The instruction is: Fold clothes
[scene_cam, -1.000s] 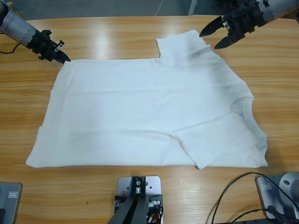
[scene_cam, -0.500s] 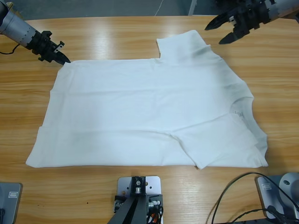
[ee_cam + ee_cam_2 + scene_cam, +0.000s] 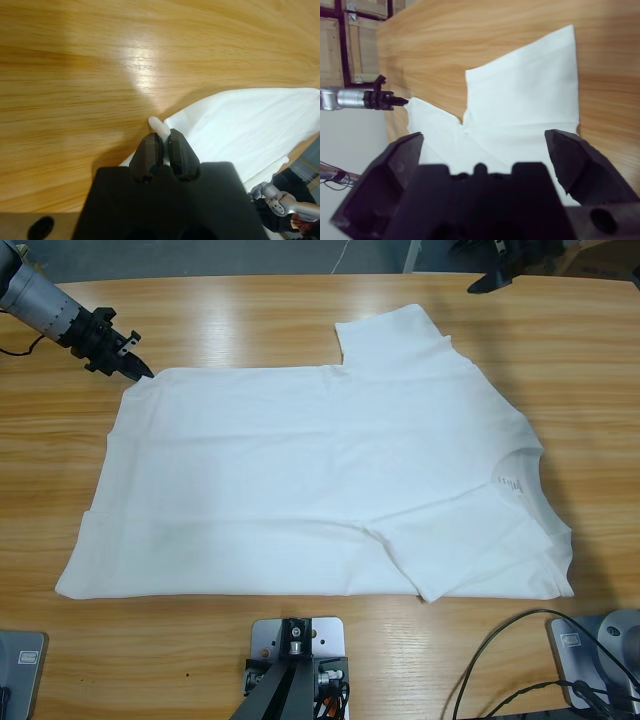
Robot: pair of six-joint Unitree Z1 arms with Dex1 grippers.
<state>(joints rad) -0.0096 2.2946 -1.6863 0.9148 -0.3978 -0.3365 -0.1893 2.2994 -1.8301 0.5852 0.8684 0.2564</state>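
1 T-shirt (image 3: 320,480), 2 grippers, 1 table (image 3: 260,320)

A long wooden table (image 3: 250,320) with glossy light-brown grain is being lit from above, pale glare being reflected off its boards. Grey floor (image 3: 300,255) is being shown beyond its far edge. Wooden panelling (image 3: 365,35) is being glimpsed in the right wrist view.

You can see that the right claw (image 3: 492,280) has pulled away from the T-shirt (image 3: 320,480). Before, its wide-open jaws were just beside the upper sleeve (image 3: 390,335); now that sleeve lies well apart below it, and only one jaw tip shows at the top edge of the high view, over the table's (image 3: 250,320) far edge.
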